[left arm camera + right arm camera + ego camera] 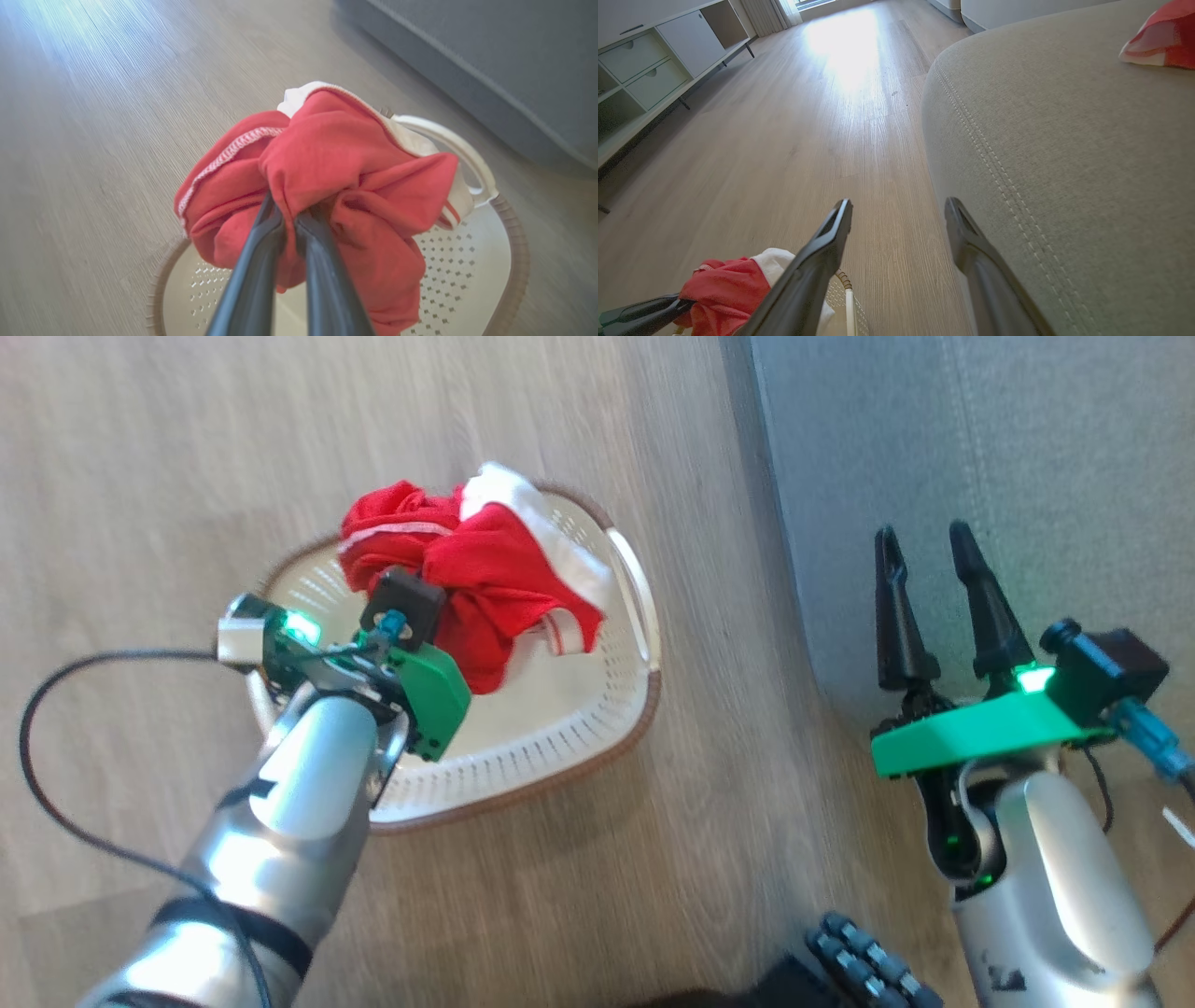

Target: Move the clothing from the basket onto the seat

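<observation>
The clothing [485, 569] is a bunched red bundle with white-striped trim and a white piece [523, 504] at its far side, over the cream basket [560, 775]. My left gripper [286, 215] is shut on the red fabric, which hangs around its fingertips above the basket's perforated floor [467, 261]. In the head view its wrist camera hides the fingers. My right gripper [924, 539] is open and holds nothing, at the edge of the grey seat [1027, 448]. In the right wrist view another red and white garment [1162, 39] lies on the seat [1064, 140].
Pale wooden floor [140, 476] surrounds the basket, with the seat's edge just to its right. A black cable [37, 775] loops off my left arm. A low white cabinet [644, 70] stands along the far wall. A dark ribbed part [859, 957] shows at the bottom.
</observation>
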Controlling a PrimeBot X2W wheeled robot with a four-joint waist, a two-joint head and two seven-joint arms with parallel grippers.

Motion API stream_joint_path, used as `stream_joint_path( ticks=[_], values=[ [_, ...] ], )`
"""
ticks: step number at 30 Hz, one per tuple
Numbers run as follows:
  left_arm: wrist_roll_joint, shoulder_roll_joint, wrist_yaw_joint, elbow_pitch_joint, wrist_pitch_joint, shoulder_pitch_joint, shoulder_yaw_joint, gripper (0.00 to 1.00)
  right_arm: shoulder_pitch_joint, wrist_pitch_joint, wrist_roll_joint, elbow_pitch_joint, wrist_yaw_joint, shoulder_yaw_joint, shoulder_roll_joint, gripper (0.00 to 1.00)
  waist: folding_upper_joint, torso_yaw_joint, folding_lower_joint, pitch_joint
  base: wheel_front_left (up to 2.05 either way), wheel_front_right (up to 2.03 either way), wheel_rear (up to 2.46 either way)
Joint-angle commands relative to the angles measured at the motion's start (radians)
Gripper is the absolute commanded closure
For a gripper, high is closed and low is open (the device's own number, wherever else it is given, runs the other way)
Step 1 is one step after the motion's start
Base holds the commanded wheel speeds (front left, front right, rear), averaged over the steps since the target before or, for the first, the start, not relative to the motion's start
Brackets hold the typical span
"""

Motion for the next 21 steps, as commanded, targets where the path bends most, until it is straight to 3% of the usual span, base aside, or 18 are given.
stream_joint_path(
  ticks=[1,8,21],
  values=[
    [-0.009,0.013,0.009,-0.05,-0.013,0.027,0.035,1.0,0.028,-0.002,-0.009,-0.022,0.0,0.015,-0.01,0.0,0.0,0.058,0.0,-0.092,0.0,0.0,0.0],
    [-0.06,0.006,0.029,-0.321,-0.014,0.156,0.139,1.0,0.071,-0.002,-0.008,0.0,0.0,0.006,-0.031,0.0,0.0,0.107,0.0,-0.224,0.0,0.0,0.0],
    [-0.038,-0.021,0.027,-0.833,-0.014,0.351,0.367,1.0,0.134,-0.002,0.009,0.013,0.0,0.028,-0.061,0.0,0.0,0.139,0.0,-0.406,0.0,0.0,0.0]
  ],
)
